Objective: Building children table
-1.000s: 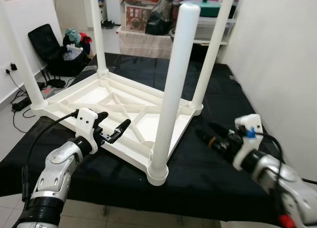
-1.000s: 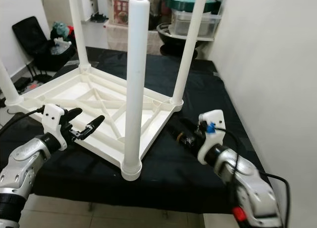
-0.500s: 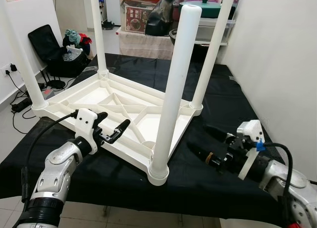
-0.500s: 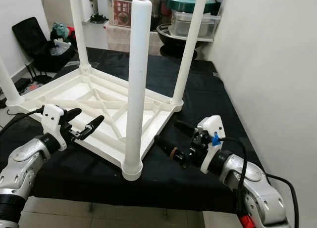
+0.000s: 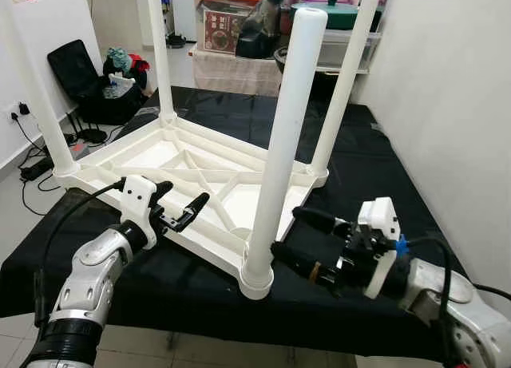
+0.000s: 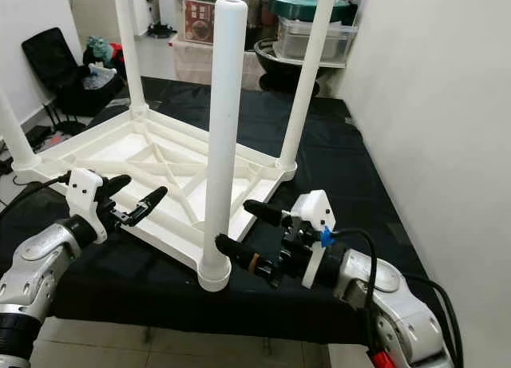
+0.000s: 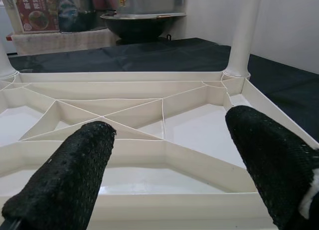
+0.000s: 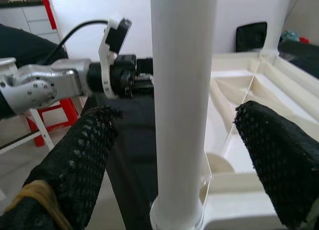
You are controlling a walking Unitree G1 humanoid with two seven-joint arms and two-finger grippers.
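A white plastic children's table [image 5: 192, 164] lies upside down on the black-covered surface, its four legs pointing up. The near leg [image 5: 279, 144] stands at the front corner. My right gripper [image 5: 286, 231] is open, low beside that leg's base, its fingertips just right of it. In the right wrist view the leg [image 8: 182, 90] rises in line with the gap between the two fingers [image 8: 75, 160]. My left gripper [image 5: 185, 194] is open and hovers over the table's front-left rim. The left wrist view looks across the ribbed underside [image 7: 149, 115] between its fingers [image 7: 70, 175].
The black cloth [image 5: 359, 152] ends close to the front edge below the near leg. A white wall [image 5: 447, 104] runs along the right. Shelves with pots and boxes [image 5: 327, 17] stand behind. A black bag with clothes [image 5: 96, 81] and cables lie on the floor at the left.
My right gripper has swung left along the black cloth from the far right to the near leg's base, with its fingers now spread. The left arm has not moved.
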